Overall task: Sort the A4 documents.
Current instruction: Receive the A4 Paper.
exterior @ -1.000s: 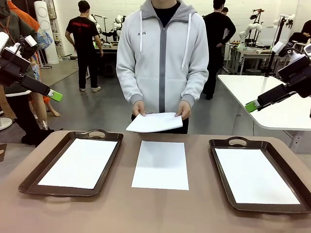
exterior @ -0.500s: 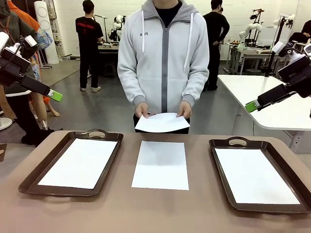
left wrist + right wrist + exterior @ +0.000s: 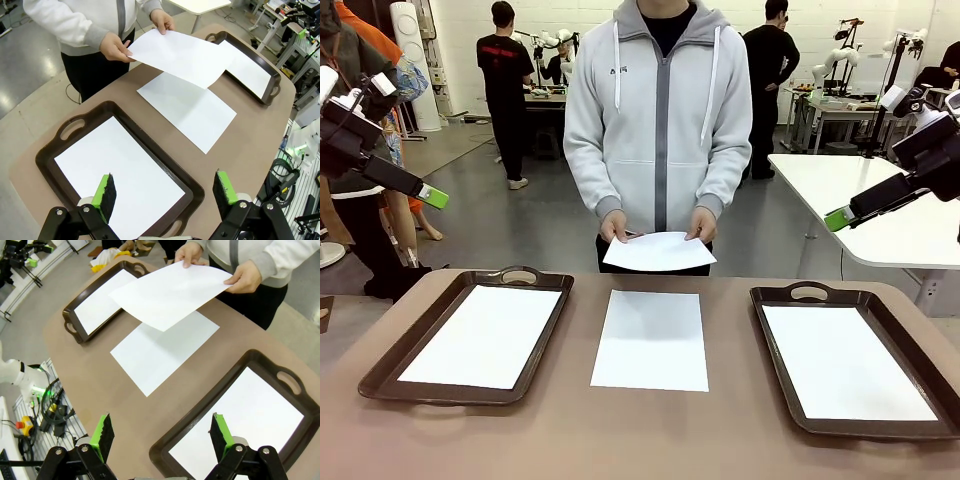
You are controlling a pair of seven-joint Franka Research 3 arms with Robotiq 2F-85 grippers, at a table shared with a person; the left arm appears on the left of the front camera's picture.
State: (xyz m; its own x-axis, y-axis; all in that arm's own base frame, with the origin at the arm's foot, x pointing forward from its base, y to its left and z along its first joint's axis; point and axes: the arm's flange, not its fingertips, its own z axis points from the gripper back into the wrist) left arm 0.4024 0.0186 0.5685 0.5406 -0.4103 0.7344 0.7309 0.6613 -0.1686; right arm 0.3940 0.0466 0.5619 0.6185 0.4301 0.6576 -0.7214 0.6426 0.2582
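Centre-frame sheet (image 3: 650,340), flat on counter (image 3: 720,435), looks thin, limp, slippery, so pinch one edge; left claw (image 3: 165,190) and right claw (image 3: 162,434) gape empty.

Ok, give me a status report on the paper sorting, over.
Left gripper, right gripper open, raised, empty. Left-tray sheet, right-tray sheet flat; middle sheet on table between. Person's hands hold fourth sheet over far edge.

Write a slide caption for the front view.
Person holds an A4 sheet; a middle sheet lies between the left tray and right tray, each holding paper.
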